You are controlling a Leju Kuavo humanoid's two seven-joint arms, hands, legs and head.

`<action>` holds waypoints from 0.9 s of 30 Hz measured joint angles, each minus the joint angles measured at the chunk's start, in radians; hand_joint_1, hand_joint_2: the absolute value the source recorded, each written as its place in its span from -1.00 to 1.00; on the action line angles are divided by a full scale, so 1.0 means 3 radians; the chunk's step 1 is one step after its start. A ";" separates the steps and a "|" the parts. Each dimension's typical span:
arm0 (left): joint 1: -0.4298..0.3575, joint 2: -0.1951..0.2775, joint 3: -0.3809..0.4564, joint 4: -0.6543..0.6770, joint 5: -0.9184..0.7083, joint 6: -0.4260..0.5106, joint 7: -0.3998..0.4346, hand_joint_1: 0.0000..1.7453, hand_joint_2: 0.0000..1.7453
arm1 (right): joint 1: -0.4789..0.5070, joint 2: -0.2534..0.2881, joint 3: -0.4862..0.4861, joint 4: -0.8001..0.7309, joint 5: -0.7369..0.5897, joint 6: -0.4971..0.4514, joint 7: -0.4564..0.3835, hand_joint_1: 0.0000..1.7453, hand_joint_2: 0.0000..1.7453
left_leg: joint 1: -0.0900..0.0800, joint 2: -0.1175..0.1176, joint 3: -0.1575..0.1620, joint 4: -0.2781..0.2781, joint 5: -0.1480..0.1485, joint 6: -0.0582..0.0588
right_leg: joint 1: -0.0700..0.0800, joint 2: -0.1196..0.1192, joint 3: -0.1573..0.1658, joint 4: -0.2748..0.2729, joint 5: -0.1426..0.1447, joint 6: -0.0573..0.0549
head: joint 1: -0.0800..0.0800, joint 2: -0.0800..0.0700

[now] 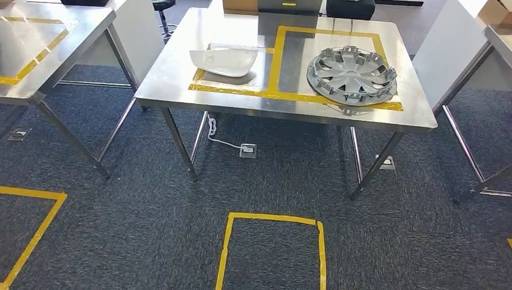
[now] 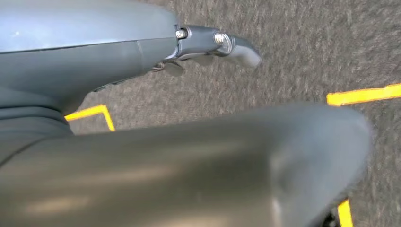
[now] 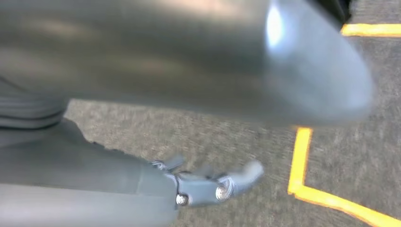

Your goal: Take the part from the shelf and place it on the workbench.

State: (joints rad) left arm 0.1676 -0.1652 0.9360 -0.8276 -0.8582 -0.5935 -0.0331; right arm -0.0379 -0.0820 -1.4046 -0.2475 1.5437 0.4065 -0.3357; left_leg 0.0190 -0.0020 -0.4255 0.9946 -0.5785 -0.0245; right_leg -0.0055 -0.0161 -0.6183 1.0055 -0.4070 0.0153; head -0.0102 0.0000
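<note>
**Two parts on the taped surface, both hands low over carpet**

Seen from the head view: a steel surface [image 1: 181, 90] ahead, marked off in yellow tape [image 1: 279, 48] as two adjoining rectangles. Lay inside the left rectangle: a white curved part [image 1: 222, 61], flat on the steel, its pointed end toward the left edge. Sat in the right rectangle: a silver wheel cover [image 1: 352, 74], face down, its near rim over the front tape line. Stood well apart from each other, with the tape divider between them. Rested at the far edge of the surface: a dark box [image 1: 288, 7] with a small yellow label. Flanked left and right by further steel tables. Ran under the surface: a white cable [image 1: 218, 138] to a floor socket [image 1: 248, 150] on the dark carpet. Marked on the carpet in the foreground: a yellow tape square [image 1: 272, 219], and another partly visible to the left.

From the left wrist view: left hand [image 2: 208, 45] above the carpet, gripping nothing, thumb extended; spread of the other fingers impossible to tell, hidden behind the cover. From the right wrist view: right hand [image 3: 208, 182] likewise over the carpet, blurred, holding nothing, thumb out; lie of the remaining fingers not clear enough to tell.
</note>
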 joint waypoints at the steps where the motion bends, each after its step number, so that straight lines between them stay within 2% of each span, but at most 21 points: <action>1: -0.0006 -0.0014 0.0043 0.0002 0.0002 -0.0019 0.0006 -1.00 -1.00 | 0.0003 0.0001 0.0000 0.0005 -0.0004 0.0004 -0.0002 -1.00 -1.00 | -0.0009 0.0003 -0.0018 -0.0009 0.0005 0.0041 | -0.0004 0.0002 -0.0005 0.0001 0.0028 0.0022 | 0.0006 0.0000; 2: -0.0009 -0.0032 0.0085 0.0001 -0.0003 -0.0049 0.0015 -1.00 -1.00 | 0.0008 0.0001 0.0000 0.0010 -0.0007 0.0014 -0.0007 -1.00 -1.00 | -0.0010 0.0014 -0.0048 -0.0003 0.0029 0.0076 | -0.0012 0.0005 -0.0013 0.0005 0.0039 0.0044 | 0.0014 0.0000; 3: -0.0011 -0.0048 0.0129 -0.0008 -0.0010 -0.0085 0.0027 -1.00 -1.00 | 0.0017 0.0001 0.0000 0.0014 -0.0008 0.0026 -0.0014 -1.00 -1.00 | -0.0010 0.0023 -0.0081 0.0001 0.0061 0.0112 | -0.0020 0.0010 -0.0030 0.0033 -0.0006 0.0064 | 0.0020 0.0000; 4: -0.0012 -0.0066 0.0173 -0.0023 -0.0023 -0.0127 0.0041 -1.00 -1.00 | 0.0027 0.0001 0.0000 0.0018 -0.0008 0.0040 -0.0021 -1.00 -1.00 | -0.0006 0.0033 -0.0123 0.0000 0.0100 0.0144 | -0.0026 0.0016 -0.0062 0.0120 -0.0122 0.0083 | 0.0032 0.0000; 5: -0.0012 -0.0082 0.0214 -0.0042 -0.0036 -0.0163 0.0052 -1.00 -1.00 | 0.0035 0.0001 0.0000 0.0021 -0.0008 0.0051 -0.0031 -1.00 -1.00 | -0.0004 0.0041 -0.0172 0.0000 0.0140 0.0166 | -0.0030 0.0022 -0.0107 0.0269 -0.0293 0.0097 | 0.0048 0.0000; 7: -0.0011 -0.0112 0.0281 -0.0083 -0.0074 -0.0210 0.0063 -1.00 -1.00 | 0.0038 0.0001 0.0000 0.0024 -0.0006 0.0061 -0.0046 -1.00 -1.00 | -0.0010 0.0042 -0.0285 0.0004 0.0217 0.0180 | -0.0030 0.0026 -0.0200 0.0694 -0.0617 0.0117 | 0.0073 0.0000; 8: -0.0009 -0.0126 0.0307 -0.0100 -0.0103 -0.0223 0.0063 -1.00 -1.00 | 0.0038 0.0002 0.0000 0.0024 -0.0007 0.0063 -0.0052 -1.00 -1.00 | -0.0013 0.0043 -0.0340 0.0008 0.0252 0.0178 | -0.0030 0.0026 -0.0215 0.0866 -0.0667 0.0119 | 0.0079 0.0000; 9: -0.0008 -0.0139 0.0328 -0.0114 -0.0137 -0.0231 0.0061 -1.00 -1.00 | 0.0039 0.0002 0.0000 0.0024 -0.0007 0.0065 -0.0054 -1.00 -1.00 | -0.0015 0.0045 -0.0392 0.0014 0.0286 0.0175 | -0.0030 0.0027 -0.0190 0.0956 -0.0634 0.0118 | 0.0083 0.0000; 10: -0.0007 -0.0152 0.0344 -0.0125 -0.0173 -0.0233 0.0058 -1.00 -1.00 | 0.0040 0.0003 0.0000 0.0024 -0.0008 0.0066 -0.0055 -1.00 -1.00 | -0.0016 0.0047 -0.0439 0.0022 0.0319 0.0168 | -0.0030 0.0027 -0.0112 0.0934 -0.0537 0.0111 | 0.0085 0.0000; 11: -0.0008 -0.0163 0.0355 -0.0132 -0.0208 -0.0235 0.0055 -1.00 -1.00 | 0.0040 0.0003 0.0000 0.0024 -0.0009 0.0067 -0.0054 -1.00 -1.00 | -0.0016 0.0048 -0.0478 0.0030 0.0350 0.0160 | -0.0029 0.0028 0.0029 0.0791 -0.0432 0.0099 | 0.0087 0.0000; 12: -0.0012 -0.0173 0.0364 -0.0135 -0.0240 -0.0235 0.0054 -1.00 -1.00 | 0.0037 0.0003 0.0000 0.0024 -0.0012 0.0067 -0.0052 -1.00 -1.00 | -0.0018 0.0048 -0.0506 0.0038 0.0378 0.0149 | -0.0027 0.0029 0.0218 0.0551 -0.0386 0.0080 | 0.0088 0.0000; 14: -0.0022 -0.0186 0.0387 -0.0136 -0.0292 -0.0231 0.0054 -1.00 -1.00 | 0.0022 0.0004 0.0000 0.0024 -0.0022 0.0061 -0.0048 -1.00 -1.00 | -0.0024 0.0048 -0.0534 0.0047 0.0430 0.0112 | -0.0010 0.0029 0.0563 0.0047 -0.0446 0.0038 | 0.0086 0.0000; 15: -0.0030 -0.0189 0.0399 -0.0135 -0.0308 -0.0228 0.0056 -1.00 -0.50 | 0.0016 0.0005 0.0000 0.0023 -0.0027 0.0057 -0.0043 -1.00 -1.00 | -0.0024 0.0049 -0.0536 0.0046 0.0453 0.0090 | 0.0002 0.0028 0.0644 -0.0095 -0.0503 0.0019 | 0.0084 0.0000; 16: -0.0036 -0.0192 0.0412 -0.0134 -0.0319 -0.0220 0.0058 -1.00 0.00 | 0.0012 0.0007 0.0000 0.0023 -0.0031 0.0053 -0.0030 -1.00 -1.00 | -0.0024 0.0049 -0.0536 0.0039 0.0474 0.0069 | 0.0010 0.0027 0.0664 -0.0153 -0.0520 0.0002 | 0.0081 0.0000; 17: -0.0044 -0.0192 0.0425 -0.0133 -0.0330 -0.0208 0.0062 -1.00 0.50 | 0.0011 0.0010 0.0000 0.0023 -0.0036 0.0048 -0.0015 -1.00 -1.00 | -0.0023 0.0051 -0.0541 0.0030 0.0462 0.0071 | 0.0012 0.0023 0.0648 -0.0156 -0.0510 -0.0004 | 0.0080 0.0000; 18: -0.0054 -0.0194 0.0442 -0.0129 -0.0341 -0.0194 0.0067 -1.00 1.00 | 0.0012 0.0013 0.0000 0.0023 -0.0043 0.0043 0.0006 -1.00 -0.50 | -0.0024 0.0050 -0.0547 0.0026 0.0430 0.0088 | 0.0012 0.0021 0.0636 -0.0161 -0.0498 -0.0014 | 0.0077 0.0000; 21: -0.0093 -0.0199 0.0519 -0.0099 -0.0393 -0.0162 0.0058 -1.00 1.00 | 0.0012 0.0018 0.0000 0.0024 -0.0061 0.0031 0.0055 -1.00 1.00 | -0.0028 0.0048 -0.0560 0.0017 0.0331 0.0136 | 0.0015 0.0017 0.0611 -0.0168 -0.0460 -0.0048 | 0.0058 0.0000; 22: -0.0109 -0.0200 0.0551 -0.0089 -0.0405 -0.0159 0.0042 -1.00 1.00 | 0.0012 0.0019 0.0000 0.0024 -0.0063 0.0030 0.0063 -1.00 1.00 | -0.0026 0.0047 -0.0559 0.0005 0.0357 0.0136 | 0.0020 0.0015 0.0605 -0.0166 -0.0449 -0.0059 | 0.0054 0.0000; 24: -0.0142 -0.0201 0.0624 -0.0071 -0.0417 -0.0154 0.0004 -1.00 1.00 | 0.0011 0.0021 0.0000 0.0024 -0.0059 0.0029 0.0061 -1.00 1.00 | -0.0020 0.0040 -0.0558 -0.0033 0.0501 0.0123 | 0.0029 0.0013 0.0591 -0.0156 -0.0435 -0.0074 | 0.0047 0.0000; 26: -0.0175 -0.0207 0.0698 -0.0053 -0.0421 -0.0148 -0.0032 -1.00 1.00 | 0.0010 0.0022 0.0000 0.0024 -0.0057 0.0029 0.0034 -1.00 1.00 | -0.0012 0.0034 -0.0560 -0.0060 0.0618 0.0065 | 0.0034 0.0011 0.0572 -0.0140 -0.0429 -0.0083 | 0.0043 0.0000; 27: -0.0190 -0.0211 0.0730 -0.0045 -0.0421 -0.0148 -0.0045 -1.00 1.00 | 0.0010 0.0022 0.0000 0.0025 -0.0061 0.0029 0.0018 -1.00 1.00 | -0.0009 0.0031 -0.0563 -0.0062 0.0621 0.0035 | 0.0035 0.0011 0.0564 -0.0134 -0.0428 -0.0086 | 0.0042 0.0000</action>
State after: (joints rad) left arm 0.1106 -0.2285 1.1551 -0.8412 -0.9846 -0.6378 -0.0467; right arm -0.0348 -0.0754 -1.4046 -0.2401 1.5255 0.4152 -0.3302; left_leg 0.0164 0.0074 -0.5943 0.9761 -0.3923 -0.0140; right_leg 0.0050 -0.0129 -0.4490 0.9654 -0.5354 -0.0104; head 0.0023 0.0000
